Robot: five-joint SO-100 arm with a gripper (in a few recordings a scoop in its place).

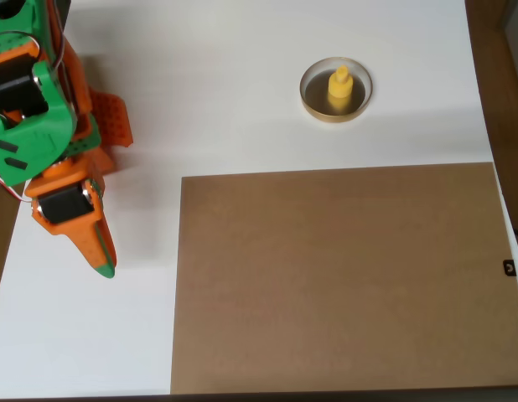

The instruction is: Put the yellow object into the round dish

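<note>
The yellow object stands upright inside the round dish, near the back right of the white table. Its round base rests on the dish's dark inside and its knob points up. My orange and green gripper is far away at the left edge of the overhead view, pointing down toward the front of the table. Its fingers lie together in a single point with a green tip and hold nothing.
A large brown board covers the front right part of the white table. The arm's green and orange body fills the back left corner. A darker surface runs along the right edge.
</note>
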